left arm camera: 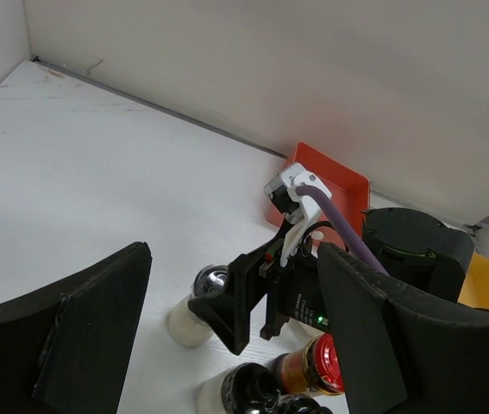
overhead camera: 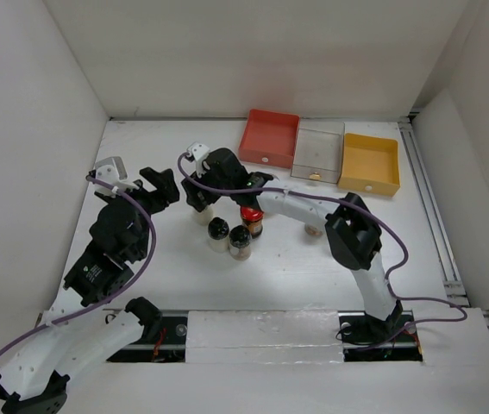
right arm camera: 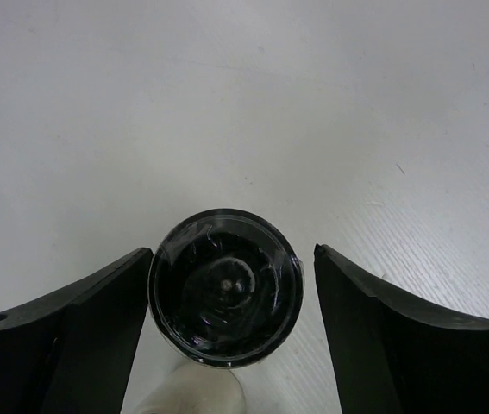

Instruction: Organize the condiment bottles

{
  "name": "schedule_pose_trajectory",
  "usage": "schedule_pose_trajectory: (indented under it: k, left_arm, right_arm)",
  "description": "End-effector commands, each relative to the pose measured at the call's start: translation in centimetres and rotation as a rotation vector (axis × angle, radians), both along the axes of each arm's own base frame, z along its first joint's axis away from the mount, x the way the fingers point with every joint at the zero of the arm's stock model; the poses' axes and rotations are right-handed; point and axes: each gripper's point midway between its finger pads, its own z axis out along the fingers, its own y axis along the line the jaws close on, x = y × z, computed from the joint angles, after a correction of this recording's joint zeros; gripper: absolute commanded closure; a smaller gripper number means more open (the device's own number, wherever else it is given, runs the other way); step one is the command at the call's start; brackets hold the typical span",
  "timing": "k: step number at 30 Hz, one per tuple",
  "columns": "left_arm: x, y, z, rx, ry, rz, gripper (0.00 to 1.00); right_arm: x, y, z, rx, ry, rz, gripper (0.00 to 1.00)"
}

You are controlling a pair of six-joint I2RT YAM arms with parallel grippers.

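Note:
My right gripper [overhead camera: 203, 205] reaches left across the table and straddles a black-domed bottle [right arm camera: 225, 289] with a pale body. Its left finger lies against the dome and a narrow gap shows at the right finger, so the jaws stand open around it. The left wrist view shows that same bottle [left arm camera: 191, 304] standing upright. Close by stand two black-domed shakers [overhead camera: 218, 233] [overhead camera: 240, 241] and a red-lidded jar [overhead camera: 251, 220] with brown contents. My left gripper [overhead camera: 159, 185] hovers to their left, open and empty.
Red tray [overhead camera: 269, 138], clear tray [overhead camera: 317, 151] and yellow tray [overhead camera: 369, 162] stand in a row at the back. Another small bottle [overhead camera: 313, 229] peeks out beside the right forearm. White walls close in the left, back and right sides.

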Motion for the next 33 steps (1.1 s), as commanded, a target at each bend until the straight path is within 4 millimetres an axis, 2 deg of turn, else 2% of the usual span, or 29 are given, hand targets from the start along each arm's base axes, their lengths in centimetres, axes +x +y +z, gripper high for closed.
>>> schedule_pose_trajectory:
  k: [1, 3, 6, 7, 9, 11, 12, 13, 14, 15, 16, 19, 20, 22, 23, 24, 26, 27, 30, 31, 32, 33]
  left_arm:
    - [0.1, 0.1, 1.0, -0.038, -0.043, 0.007, 0.26]
    - [0.1, 0.3, 1.0, -0.038, -0.043, 0.018, 0.26]
    - [-0.1, 0.4, 1.2, -0.043, -0.05, 0.018, 0.26]
    - [-0.1, 0.4, 1.2, -0.043, -0.05, 0.018, 0.25]
    - [-0.1, 0.4, 1.2, -0.043, -0.05, 0.018, 0.22]
    - [-0.1, 0.4, 1.0, -0.048, -0.044, 0.018, 0.19]
    - [-0.1, 0.4, 1.0, -0.048, -0.044, 0.018, 0.18]
    - [-0.1, 0.4, 1.0, -0.048, -0.044, 0.018, 0.17]
    - [-0.1, 0.4, 1.0, -0.048, -0.044, 0.018, 0.15]
    - [-0.1, 0.4, 1.0, -0.048, -0.044, 0.018, 0.14]
    - [-0.1, 0.4, 1.0, -0.048, -0.044, 0.018, 0.14]
    - [0.0, 0.3, 0.8, -0.048, -0.044, 0.018, 0.14]
    - [0.0, 0.3, 0.8, -0.048, -0.044, 0.018, 0.14]
    - [0.0, 0.3, 0.8, -0.048, -0.044, 0.018, 0.14]
    - [0.0, 0.1, 0.8, -0.049, -0.043, 0.009, 0.14]
    - [0.0, 0.1, 0.8, -0.049, -0.043, 0.009, 0.14]
    - [0.0, 0.2, 0.8, -0.039, -0.043, 0.009, 0.14]
    - [0.0, 0.2, 0.8, -0.039, -0.043, 0.009, 0.14]
    - [-0.1, 0.0, 0.8, -0.039, -0.043, -0.002, 0.14]
    - [0.0, 0.0, 1.0, -0.045, -0.05, -0.002, 0.14]
    - [0.0, 0.0, 1.0, -0.045, -0.05, -0.002, 0.14]
    - [0.0, 0.0, 1.0, -0.045, -0.05, -0.002, 0.14]
  right_arm:
    - [0.4, 0.2, 0.2, 0.023, -0.004, 0.0, 0.21]
    - [0.4, 0.0, -0.2, 0.018, 0.005, -0.012, 0.27]
    - [0.7, -0.5, -0.7, 0.012, 0.015, -0.015, 0.48]
    - [0.5, -0.3, 1.3, 0.054, 0.002, -0.007, 0.48]
    - [1.5, -1.0, 3.6, 0.119, -0.027, 0.002, 0.48]
    - [2.3, -1.5, 8.0, 0.234, -0.081, 0.023, 0.51]
    - [2.3, -1.7, 9.5, 0.279, -0.084, 0.051, 0.51]
    - [3.9, -3.2, 10.7, 0.307, -0.094, 0.025, 0.51]
    - [4.5, -4.0, 12.9, 0.351, -0.114, 0.019, 0.51]
    - [5.3, -4.5, 13.5, 0.381, -0.11, 0.01, 0.52]
    - [6.6, -6.0, 15.3, 0.413, -0.131, -0.002, 0.52]
    - [8.9, -8.5, 17.9, 0.456, -0.167, -0.051, 0.52]
    - [10.4, -10.2, 18.8, 0.467, -0.196, -0.085, 0.52]
    - [12.4, -12.0, 19.0, 0.465, -0.216, -0.144, 0.52]
    - [14.1, -14.1, 19.6, 0.466, -0.238, -0.196, 0.52]
    - [15.1, -14.9, 19.7, 0.467, -0.248, -0.214, 0.52]
    - [17.1, -16.4, 19.0, 0.465, -0.244, -0.253, 0.52]
    - [18.4, -17.9, 19.0, 0.463, -0.254, -0.282, 0.52]
    - [21.7, -20.2, 17.7, 0.444, -0.255, -0.36, 0.53]
    - [23.1, -20.3, 17.2, 0.444, -0.258, -0.369, 0.53]
    - [23.6, -20.1, 16.9, 0.442, -0.256, -0.37, 0.53]
    - [24.7, -21.0, 16.5, 0.435, -0.258, -0.402, 0.54]
